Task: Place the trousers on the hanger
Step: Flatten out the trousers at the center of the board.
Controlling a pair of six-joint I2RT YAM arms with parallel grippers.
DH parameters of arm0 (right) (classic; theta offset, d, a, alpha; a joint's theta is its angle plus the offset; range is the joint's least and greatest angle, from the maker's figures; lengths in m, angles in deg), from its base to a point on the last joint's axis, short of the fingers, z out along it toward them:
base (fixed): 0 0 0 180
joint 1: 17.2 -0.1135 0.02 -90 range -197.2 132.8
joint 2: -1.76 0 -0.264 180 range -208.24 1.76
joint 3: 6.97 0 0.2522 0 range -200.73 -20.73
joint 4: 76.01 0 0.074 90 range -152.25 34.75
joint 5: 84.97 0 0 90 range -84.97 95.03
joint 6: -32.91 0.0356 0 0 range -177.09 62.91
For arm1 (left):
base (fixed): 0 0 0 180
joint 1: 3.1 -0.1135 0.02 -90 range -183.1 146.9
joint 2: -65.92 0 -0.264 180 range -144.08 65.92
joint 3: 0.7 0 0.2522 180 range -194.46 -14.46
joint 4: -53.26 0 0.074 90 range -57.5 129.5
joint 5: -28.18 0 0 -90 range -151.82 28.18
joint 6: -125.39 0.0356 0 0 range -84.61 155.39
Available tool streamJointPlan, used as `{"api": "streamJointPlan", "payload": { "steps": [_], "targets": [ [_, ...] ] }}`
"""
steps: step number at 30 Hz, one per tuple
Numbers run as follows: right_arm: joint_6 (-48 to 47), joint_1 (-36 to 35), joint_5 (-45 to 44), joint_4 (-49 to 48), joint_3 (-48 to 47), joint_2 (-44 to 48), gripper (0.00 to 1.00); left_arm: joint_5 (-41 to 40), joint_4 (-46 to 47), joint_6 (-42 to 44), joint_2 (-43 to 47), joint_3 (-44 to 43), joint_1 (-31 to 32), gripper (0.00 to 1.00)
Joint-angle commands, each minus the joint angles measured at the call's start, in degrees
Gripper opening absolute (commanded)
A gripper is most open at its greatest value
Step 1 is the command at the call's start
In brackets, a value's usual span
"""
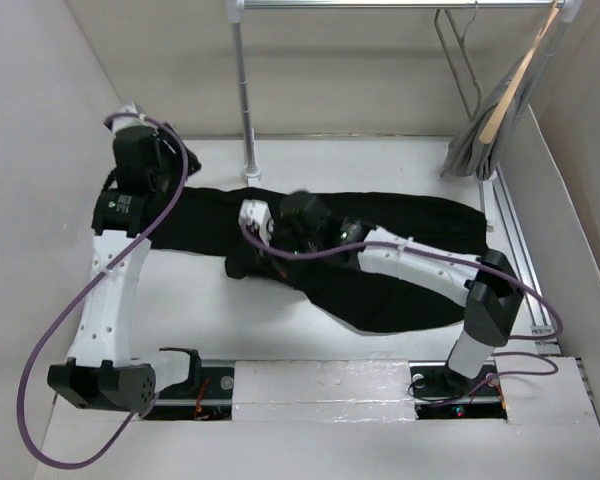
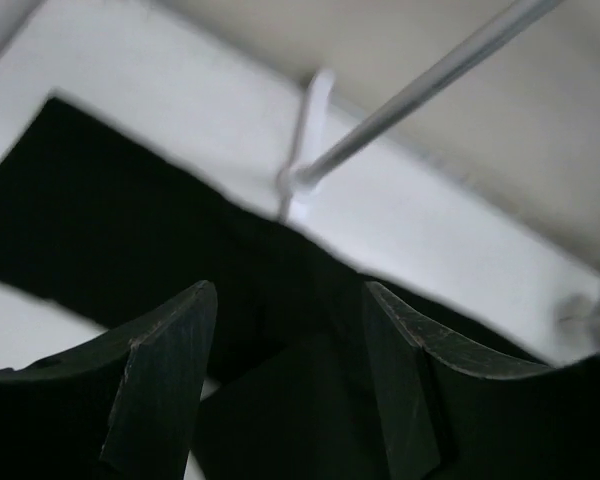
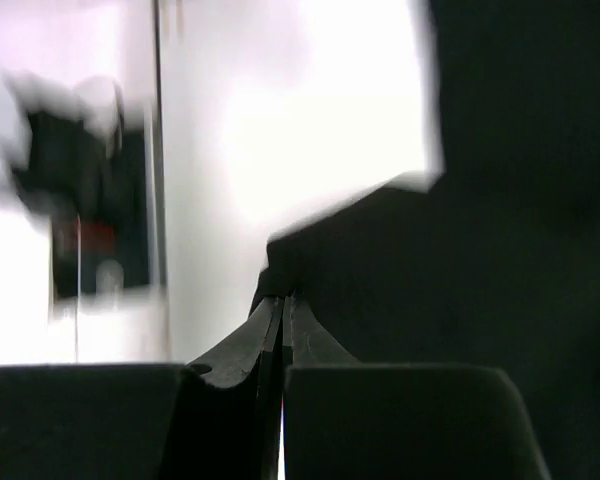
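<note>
The black trousers lie flat on the white table. They reach from the left side almost to the right side. One leg bends down toward the near edge.

The wire hanger hangs on the rail at the back right, well apart from the trousers. Just beside it hangs a wooden hanger with a grey cloth on it.

The right arm reaches across the trousers to the left. The right gripper is closed tight, with its two fingers pressed together. Black cloth comes right up to the tips, and a small bit of the trousers looks pinched between them. That view is blurry, so it is hard to be sure how much cloth is held.

The left arm stands at the left end of the trousers. The left gripper is partly open, and its fingers hold nothing. It hangs over the black cloth and is not touching it. Past the fingers, its camera shows the white foot of the rack pole, at the back edge of the trousers.
</note>
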Motion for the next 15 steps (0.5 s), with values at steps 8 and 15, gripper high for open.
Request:
{"api": "streamJointPlan", "payload": {
  "steps": [8, 15],
  "targets": [
    [2.07, 4.57, -2.29, -1.89, 17.55, 2.70, 0.00, 5.19, -1.51, -3.15, 9.79, 26.56, 0.15, 0.54],
    [-5.23, -6.13, 1.92, 12.35, -5.82, 0.85, 0.00, -1.75, -5.29, -1.22, 5.93, 11.40, 0.15, 0.54]
  ]
}}
